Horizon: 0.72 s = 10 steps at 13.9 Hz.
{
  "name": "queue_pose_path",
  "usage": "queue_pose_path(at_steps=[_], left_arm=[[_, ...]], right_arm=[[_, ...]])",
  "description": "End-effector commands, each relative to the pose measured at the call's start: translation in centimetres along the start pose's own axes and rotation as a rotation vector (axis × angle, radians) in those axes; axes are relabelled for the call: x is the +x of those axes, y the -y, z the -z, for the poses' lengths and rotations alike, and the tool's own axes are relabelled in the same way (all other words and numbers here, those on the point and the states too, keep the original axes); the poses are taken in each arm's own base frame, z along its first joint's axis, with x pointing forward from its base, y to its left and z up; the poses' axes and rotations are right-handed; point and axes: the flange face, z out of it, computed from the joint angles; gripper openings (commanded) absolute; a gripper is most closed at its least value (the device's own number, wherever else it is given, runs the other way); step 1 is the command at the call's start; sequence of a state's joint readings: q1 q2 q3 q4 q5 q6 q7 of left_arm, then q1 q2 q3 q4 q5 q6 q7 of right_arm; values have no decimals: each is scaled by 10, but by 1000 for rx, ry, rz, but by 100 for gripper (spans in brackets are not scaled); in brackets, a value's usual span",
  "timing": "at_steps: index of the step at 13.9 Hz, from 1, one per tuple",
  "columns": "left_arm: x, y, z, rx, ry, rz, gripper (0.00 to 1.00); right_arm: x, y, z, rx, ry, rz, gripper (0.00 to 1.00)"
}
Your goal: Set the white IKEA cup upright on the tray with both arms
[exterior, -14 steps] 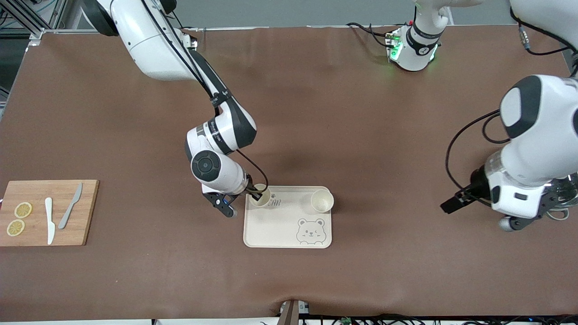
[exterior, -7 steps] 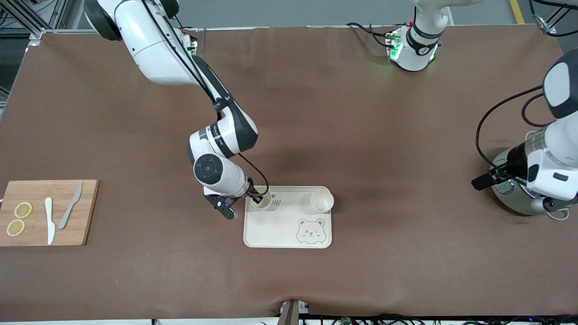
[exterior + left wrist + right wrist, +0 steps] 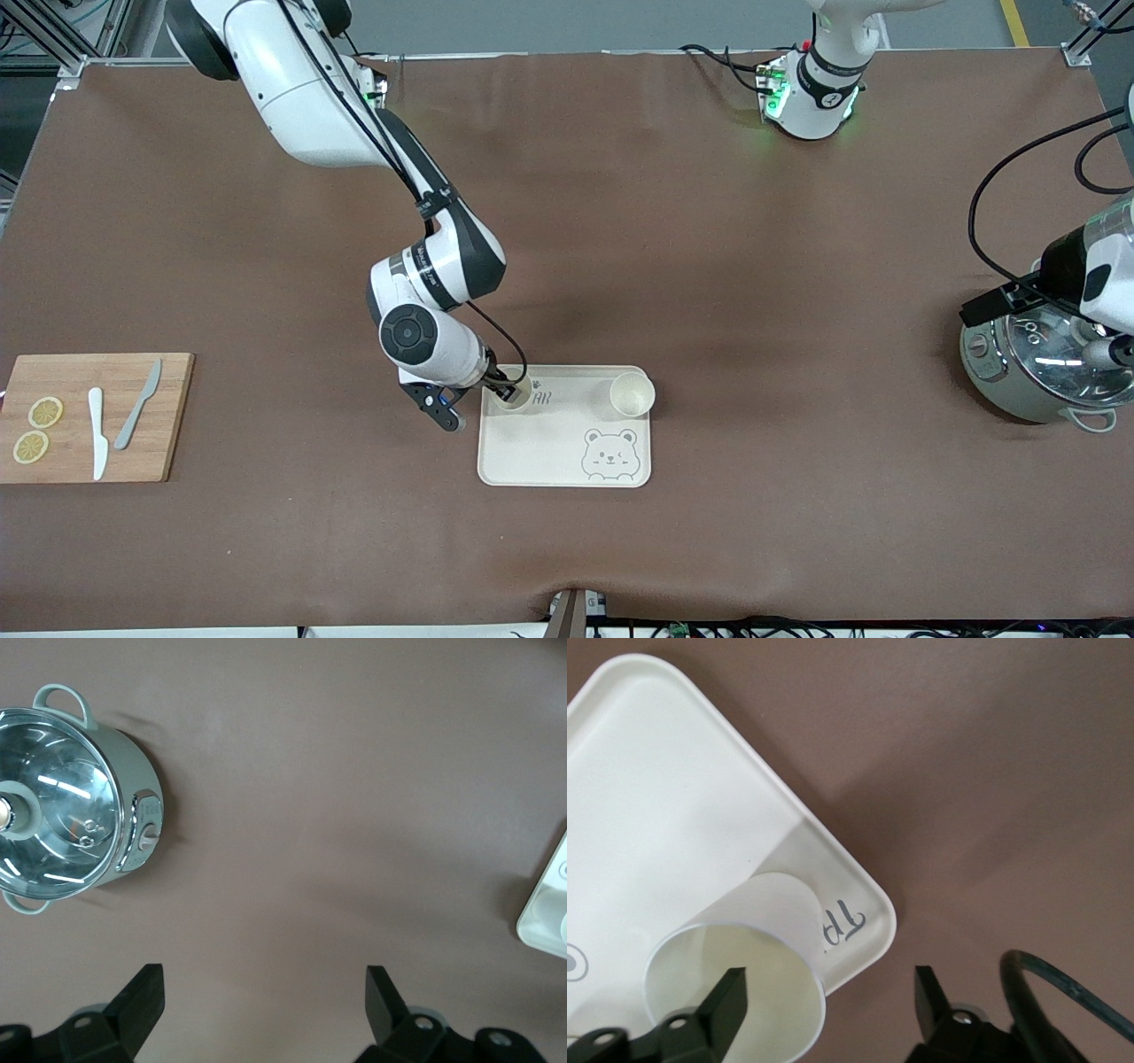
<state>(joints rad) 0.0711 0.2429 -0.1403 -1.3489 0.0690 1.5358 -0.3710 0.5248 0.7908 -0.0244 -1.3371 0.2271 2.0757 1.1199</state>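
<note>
Lift your right gripper (image 3: 828,988), spread wide and holding nothing, straight up from the white cup (image 3: 771,912) standing upright in a corner of the tray (image 3: 656,771) so no finger tips it, while the left gripper (image 3: 261,979) waits, open and empty, near the pot (image 3: 62,806).

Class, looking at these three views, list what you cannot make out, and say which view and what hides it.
- Tray lettering: front view, right gripper and its cup cover the start; right wrist view shows only a couple of letters.
- Left gripper: front view, cut off by the picture's edge over the pot.
- Pot's panel: left wrist view, markings too small.
- Second cup: left wrist view, cut off by the edge.
</note>
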Motion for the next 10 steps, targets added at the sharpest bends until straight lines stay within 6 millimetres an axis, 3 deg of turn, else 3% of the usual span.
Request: queue_pose_path(at_steps=[1,3,4,6,7,9,10], left_arm=[[-10,14,5,26,5,-39,100],[-18,15,6,18,13,-56,100],[-23,14,4,14,18,-59,100],[-38,-2,-1,15,13,-91,100],[-49,-13,-4,14,-3,-110,100],[-79,-25,-14,14,-64,-133,100],[-91,-21,-17,15,-88,-133,100]], right_arm=[[9,2,42,-19,32,-4,100],[22,-6,60,-44,48,-23,100],[29,-8,81,-50,57,-27,100],[58,-26,122,-82,93,-50,100],[72,-40,133,-107,118,-26,100],[94,-78,208,-59,107,45,100],[103,-94,222,-51,107,59,100]])
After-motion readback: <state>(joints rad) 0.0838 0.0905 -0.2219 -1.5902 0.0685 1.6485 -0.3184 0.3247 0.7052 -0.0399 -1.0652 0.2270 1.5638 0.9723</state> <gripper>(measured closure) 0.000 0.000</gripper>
